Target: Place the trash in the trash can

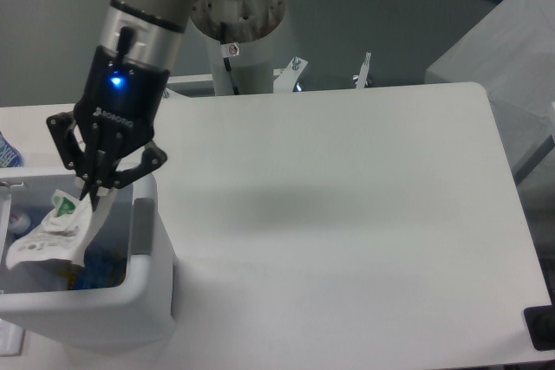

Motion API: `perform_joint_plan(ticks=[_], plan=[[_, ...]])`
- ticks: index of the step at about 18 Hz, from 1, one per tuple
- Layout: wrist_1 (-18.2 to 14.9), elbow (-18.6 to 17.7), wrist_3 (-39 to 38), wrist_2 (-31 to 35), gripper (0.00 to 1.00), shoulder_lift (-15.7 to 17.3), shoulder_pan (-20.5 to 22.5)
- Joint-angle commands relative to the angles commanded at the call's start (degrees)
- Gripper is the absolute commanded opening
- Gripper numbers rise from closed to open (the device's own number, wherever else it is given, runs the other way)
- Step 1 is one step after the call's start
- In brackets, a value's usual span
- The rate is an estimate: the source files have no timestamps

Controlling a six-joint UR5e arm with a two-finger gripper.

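The claw (pixel 92 199) hangs over the open top of the white trash can (pixel 139 296) at the left near corner of the white bench (pixel 347 214), its two fingers pinched together on the upper edge of the crumpled clear-white plastic wrapper (pixel 50 236). The wrapper, showing a small green mark, dangles below the fingertips inside the can's opening, above dark and blue items lying at the bottom. A blue light glows on the claw's body.
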Motion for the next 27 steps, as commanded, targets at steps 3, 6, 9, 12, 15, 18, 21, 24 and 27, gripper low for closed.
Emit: perform_joint_plan(ticks=[3,6,9,12,15,18,21,24,27], plan=[[0.1,-0.7,0.3,0.0,0.12,-1.2,-1.1],[0.1,-0.7,0.1,0.0,0.22,-2.5,-2.3],[0.2,-0.7,-0.3,0.0,0.53,-2.6,-2.5],[0.0,-1.2,-0.8,2.0,1.00,-1.9,-2.5],[0.0,-1.2,-1.0,5.0,1.00,-1.5,-2.4],[0.0,-1.1,-5.3,5.4,1.00,-0.5,-1.0],[0.3,-0.9,-5.9,2.9,1.00,0.2,5.4],[0.1,0.8,-6.9,2.0,1.00,0.2,10.9],[0.0,1.0,-5.8,3.0,1.00,0.3,14.7]])
